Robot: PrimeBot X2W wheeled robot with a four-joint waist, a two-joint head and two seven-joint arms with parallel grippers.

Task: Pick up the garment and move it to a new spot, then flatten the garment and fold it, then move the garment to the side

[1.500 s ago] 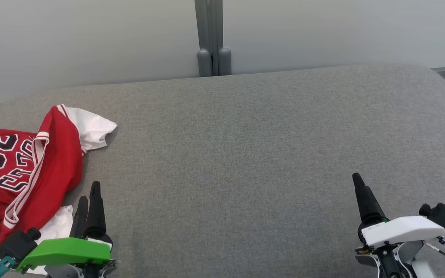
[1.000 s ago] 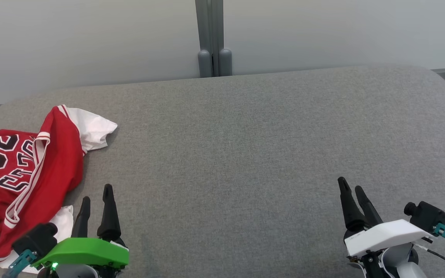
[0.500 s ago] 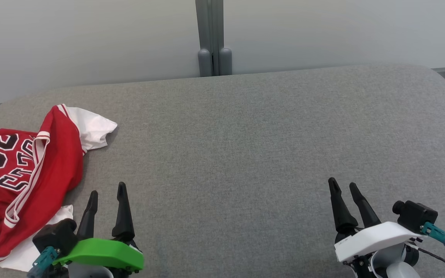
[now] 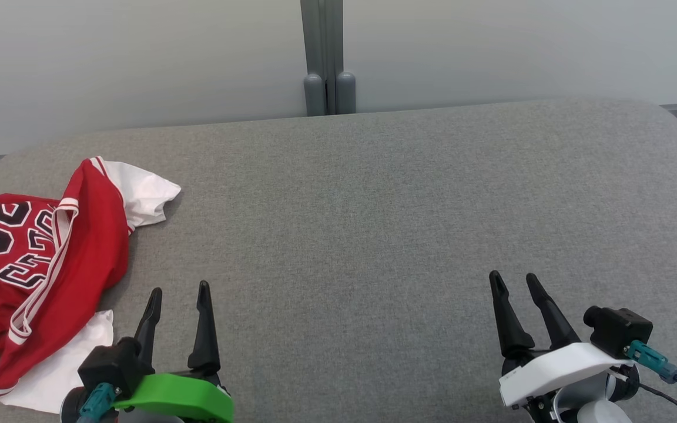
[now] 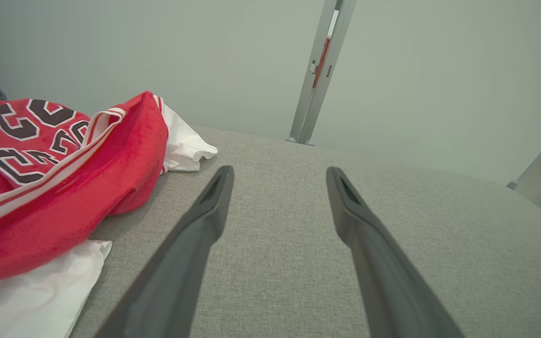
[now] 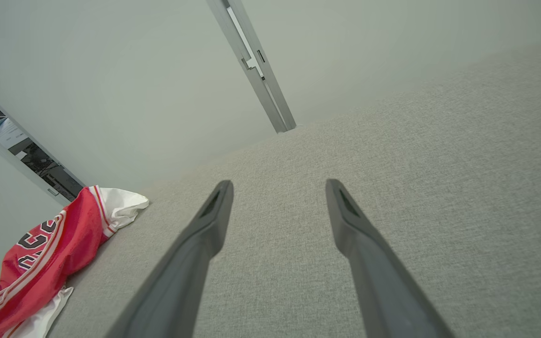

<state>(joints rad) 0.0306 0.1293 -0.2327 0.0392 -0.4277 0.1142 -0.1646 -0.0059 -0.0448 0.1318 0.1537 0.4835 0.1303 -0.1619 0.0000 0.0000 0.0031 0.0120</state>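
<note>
one garment [image 4: 74,252] lies beside the left pincer [image 4: 179,288].

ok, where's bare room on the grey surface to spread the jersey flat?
Free: the middle and right of the grey padded surface, from the back edge below the grey post down to the open left gripper and right gripper; the strip between them is bare too. Crowded: the far left, where the crumpled red jersey lies.

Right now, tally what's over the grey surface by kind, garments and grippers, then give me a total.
Garments: 1, the red and white jersey, crumpled at the left.
Grippers: 2, left gripper and right gripper, both open and empty.
Total: 3
</note>
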